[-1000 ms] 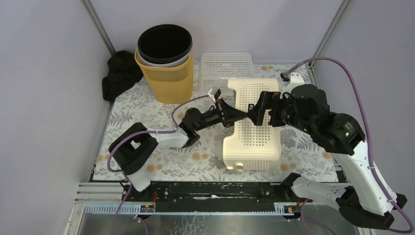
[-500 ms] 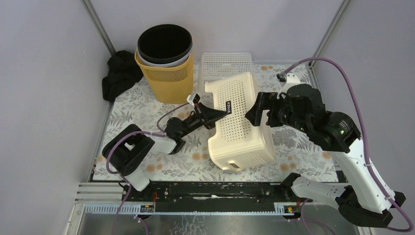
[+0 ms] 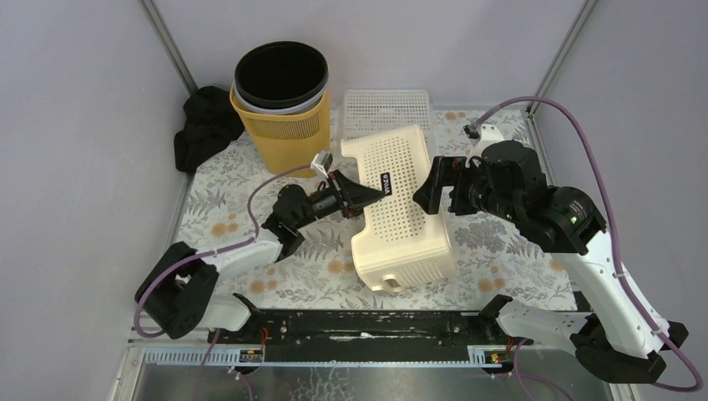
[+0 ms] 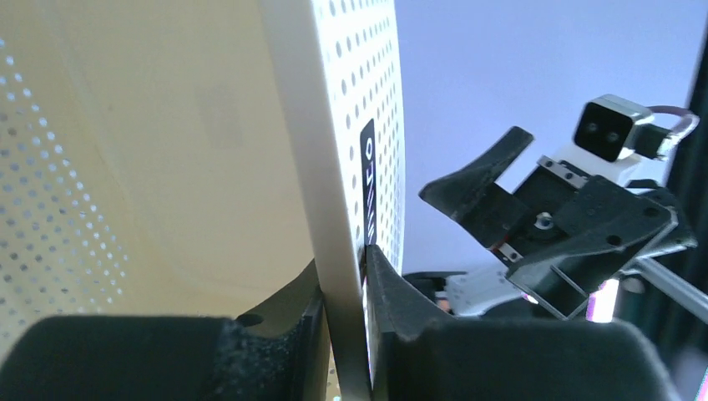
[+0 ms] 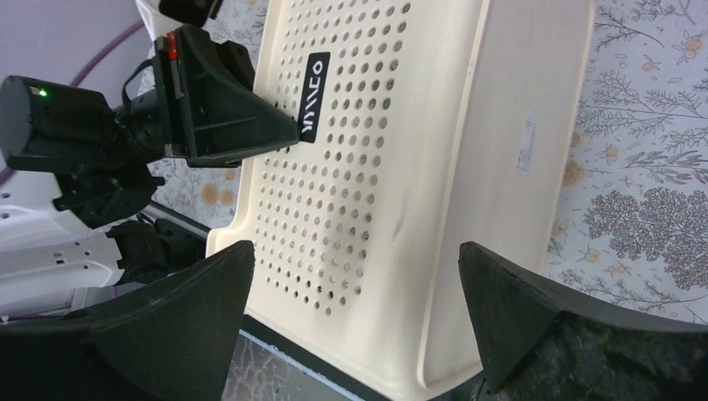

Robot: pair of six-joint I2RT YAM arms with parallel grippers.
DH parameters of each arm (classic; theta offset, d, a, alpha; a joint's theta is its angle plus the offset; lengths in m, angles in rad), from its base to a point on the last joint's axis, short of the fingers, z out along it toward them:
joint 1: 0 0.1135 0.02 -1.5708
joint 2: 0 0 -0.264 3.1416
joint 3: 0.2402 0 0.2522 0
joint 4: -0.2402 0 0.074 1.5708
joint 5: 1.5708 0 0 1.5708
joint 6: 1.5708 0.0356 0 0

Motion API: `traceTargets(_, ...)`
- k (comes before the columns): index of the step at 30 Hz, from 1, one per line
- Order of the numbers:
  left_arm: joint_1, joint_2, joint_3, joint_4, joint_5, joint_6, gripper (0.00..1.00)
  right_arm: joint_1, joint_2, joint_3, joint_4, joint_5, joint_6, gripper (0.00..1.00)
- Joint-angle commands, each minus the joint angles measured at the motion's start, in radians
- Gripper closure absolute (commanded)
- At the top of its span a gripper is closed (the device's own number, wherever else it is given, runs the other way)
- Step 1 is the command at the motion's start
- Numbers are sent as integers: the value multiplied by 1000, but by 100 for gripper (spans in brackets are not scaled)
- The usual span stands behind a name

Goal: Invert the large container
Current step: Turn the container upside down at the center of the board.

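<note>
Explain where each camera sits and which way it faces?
Top external: above and behind, looking down at table, cream perforated basket, left arm, right arm.
Left wrist: looks along left jaws, shut on the basket's wall.
Right wrist: looks down between open right jaws at the basket.
Both wrist views show the basket's black label.

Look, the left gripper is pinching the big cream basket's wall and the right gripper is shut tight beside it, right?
Almost. The right gripper is wide open, not shut tight; the right wrist view shows its fingers spread apart. The left gripper does pinch the big cream basket's wall.
</note>
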Motion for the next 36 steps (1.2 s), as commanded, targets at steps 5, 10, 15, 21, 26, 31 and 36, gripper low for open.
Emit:
traceTargets(5,42,-38,36,-629,-30,372,73,8,11,-4,50,-30,-13,1)
traceTargets(10,61,-32,-59,-565,-29,356,85,7,11,-3,48,-31,-15,0)
traceTargets(15,76,-43,-137,-476,-9,322,93,8,4,-26,54,-34,-12,0)
traceTargets(21,89,-62,-222,-308,35,261,96,7,-3,-46,64,-38,-6,0)
traceTargets(26,91,76,-336,324,97,23,100,7,3,-26,54,-36,-6,0)
traceTargets(31,48,261,-293,618,85,-93,100,8,35,64,17,-28,-14,0)
traceTargets(36,-32,293,-149,617,54,-85,100,7,59,147,-17,-6,-29,0)
